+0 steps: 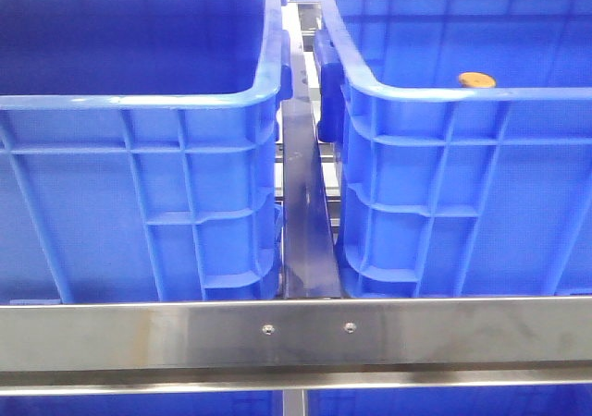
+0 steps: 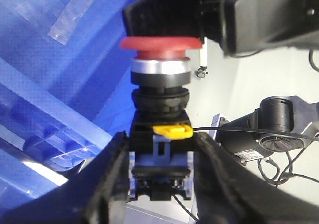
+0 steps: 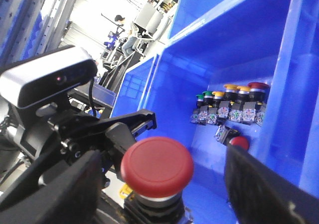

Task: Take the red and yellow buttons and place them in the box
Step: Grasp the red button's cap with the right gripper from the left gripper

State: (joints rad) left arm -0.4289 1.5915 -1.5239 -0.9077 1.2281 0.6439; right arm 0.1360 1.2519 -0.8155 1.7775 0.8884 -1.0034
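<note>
Crates (image 1: pixel 139 157) alone fill the front view; wrist views show left jaws pinching a red button (image 2: pixel 160 43), right jaws spread.

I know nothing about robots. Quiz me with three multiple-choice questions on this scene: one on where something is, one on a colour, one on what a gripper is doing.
1. From the front, the orange-yellow button shows inside which crate?
A. left
B. right
C. neither

2. The held button has a cap that is:
A. green
B. red
C. blue

3. The left gripper is:
A. open and empty
B. shut on the button's body
C. out of sight

Answers:
1. B, it peeks over the right crate rim.
2. B, both wrist views show red.
3. B, its fingers press both sides.
</note>
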